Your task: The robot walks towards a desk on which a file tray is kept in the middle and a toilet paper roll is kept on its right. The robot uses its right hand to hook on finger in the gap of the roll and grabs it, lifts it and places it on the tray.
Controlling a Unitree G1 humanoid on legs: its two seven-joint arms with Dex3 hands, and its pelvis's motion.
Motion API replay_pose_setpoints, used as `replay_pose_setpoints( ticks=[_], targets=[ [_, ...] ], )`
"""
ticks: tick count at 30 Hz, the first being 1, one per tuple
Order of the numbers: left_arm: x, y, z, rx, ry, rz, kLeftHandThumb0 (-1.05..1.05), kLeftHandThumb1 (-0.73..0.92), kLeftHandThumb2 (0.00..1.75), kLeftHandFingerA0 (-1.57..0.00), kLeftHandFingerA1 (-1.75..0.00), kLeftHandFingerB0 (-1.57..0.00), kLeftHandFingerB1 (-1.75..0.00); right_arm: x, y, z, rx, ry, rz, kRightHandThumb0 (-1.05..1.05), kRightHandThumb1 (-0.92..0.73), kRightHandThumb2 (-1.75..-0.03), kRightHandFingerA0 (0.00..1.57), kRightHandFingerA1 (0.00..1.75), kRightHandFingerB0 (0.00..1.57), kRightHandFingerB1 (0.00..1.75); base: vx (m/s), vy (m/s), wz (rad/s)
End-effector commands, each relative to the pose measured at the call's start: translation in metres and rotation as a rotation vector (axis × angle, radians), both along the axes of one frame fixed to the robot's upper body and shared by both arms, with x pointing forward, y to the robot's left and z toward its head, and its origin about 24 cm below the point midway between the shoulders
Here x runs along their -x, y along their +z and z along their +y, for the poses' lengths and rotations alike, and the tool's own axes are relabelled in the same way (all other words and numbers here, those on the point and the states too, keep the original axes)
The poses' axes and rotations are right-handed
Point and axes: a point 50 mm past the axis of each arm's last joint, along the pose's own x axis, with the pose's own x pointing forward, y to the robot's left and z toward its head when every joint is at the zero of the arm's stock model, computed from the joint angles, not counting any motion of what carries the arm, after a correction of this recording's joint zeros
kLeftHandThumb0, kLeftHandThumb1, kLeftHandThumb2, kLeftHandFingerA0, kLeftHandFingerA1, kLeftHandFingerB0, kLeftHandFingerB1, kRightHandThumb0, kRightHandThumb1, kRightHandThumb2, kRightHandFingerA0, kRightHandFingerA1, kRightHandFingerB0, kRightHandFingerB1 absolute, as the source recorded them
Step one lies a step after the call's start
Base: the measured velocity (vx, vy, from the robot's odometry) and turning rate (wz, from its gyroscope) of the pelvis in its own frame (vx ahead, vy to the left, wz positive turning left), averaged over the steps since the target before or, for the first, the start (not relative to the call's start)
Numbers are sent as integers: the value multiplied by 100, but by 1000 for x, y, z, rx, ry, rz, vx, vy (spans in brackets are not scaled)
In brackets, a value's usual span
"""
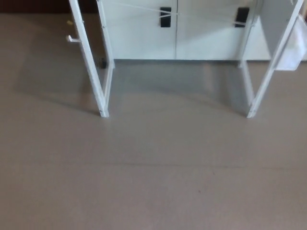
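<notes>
Only the lower part of the desk shows in the head view: a white left leg frame (93,67) and a white right leg frame (268,67) standing on the grey floor (153,167). The desk top, the file tray and the toilet paper roll are out of the picture. Neither of my hands shows.
Behind the desk legs stands a pale cabinet (177,33) with two black handles (165,17). A white sheet or bag (295,48) hangs at the right leg. A small white peg (72,39) sticks out beside the left leg.
</notes>
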Motion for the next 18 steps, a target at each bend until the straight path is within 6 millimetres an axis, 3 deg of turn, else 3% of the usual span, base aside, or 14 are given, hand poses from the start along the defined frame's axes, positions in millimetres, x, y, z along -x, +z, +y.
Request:
replay_pose_setpoints(
  ticks=[1, 2, 3, 5, 6, 7, 9, 10, 11, 12, 13, 15, 16, 18],
  targets=[
    [-6, 10, 9, -49, -23, -63, -98, 92, 116, 0, -4, 0, -1, -1, 6, -1, 45, 17, -28, -47, -64, -59, 17, 42, 0, 16, 219, -187, -14],
    [-6, 11, 8, -58, -41, -57, -96, 92, 116, 0, -5, 0, -3, 0, 6, 0, 74, 41, -23, -48, -62, -58, 22, 44, 0, 21, 189, -137, 3],
    [-6, 11, 8, -56, -43, -68, -97, 92, 116, 0, -4, 0, -1, 2, 4, -1, 96, 53, -32, -53, -52, -73, 14, 47, 5, 13, 143, -117, 0],
    [-6, 12, 7, -54, -42, -74, -97, 92, 116, 0, -4, 0, -1, 3, 4, -2, 107, 64, -36, -53, -52, -73, 14, 47, 5, 13, 229, -72, -5],
    [-6, 12, 10, -50, -25, -85, -99, 92, 115, 0, -4, 0, 0, 4, -1, 0, 161, 111, 46, -60, -62, -58, 18, 38, 0, 20, 248, -33, -4],
    [-5, 12, 10, -59, -33, -78, -99, 92, 116, 0, -5, 0, 0, 2, 1, 0, 108, 122, 31, -65, -43, -81, 0, 44, 0, 14, 248, -22, -11],
    [-5, 11, 11, -79, -41, -61, -97, 92, 116, 0, -5, 0, -1, 0, 2, 0, 35, 74, -7, -54, -54, -79, 0, 31, 0, 5, 268, 7, -8],
    [-5, 11, 12, -74, -30, -57, -95, 91, 116, 0, -5, 0, -3, -1, 3, 1, 61, 77, 9, -52, -56, -79, 6, 46, 0, 8, 234, 92, -3],
    [-6, 11, 11, -88, -59, -51, -78, 92, 77, 0, 0, 0, 0, 1, 1, 0, -3, 7, -40, -46, -53, -78, 3, 41, 0, 8, 316, 101, -10],
    [-6, 11, 11, -90, -62, -51, -78, 92, 77, 0, 0, 0, 0, 1, 1, 0, -11, -1, -46, -46, -53, -78, 3, 41, 0, 8, 376, 99, -6],
    [-6, 11, 12, -79, -46, -56, -99, 92, 115, 0, -3, 0, 0, 1, 0, -1, 6, 15, -36, -52, -52, -79, 0, 33, 0, 9, 444, 169, 10],
    [-6, 10, 12, -61, -21, -63, -99, 92, 115, 0, -3, 0, 0, 1, -2, -1, 30, 40, -19, -52, -52, -79, 0, 33, 0, 9, 425, 129, -8],
    [-5, 10, 11, -58, -23, -67, -99, 92, 115, 0, -2, 0, 0, 3, -4, -4, -34, -43, -43, -48, -48, -76, 4, 44, 0, 9, 300, 101, 10],
    [-5, 9, 11, -59, -2, -60, -99, 91, 114, 0, -1, 0, 0, 2, -5, -2, 51, -13, -7, -53, -51, -74, 11, 47, 4, 14, 277, 76, 3]
  ],
)
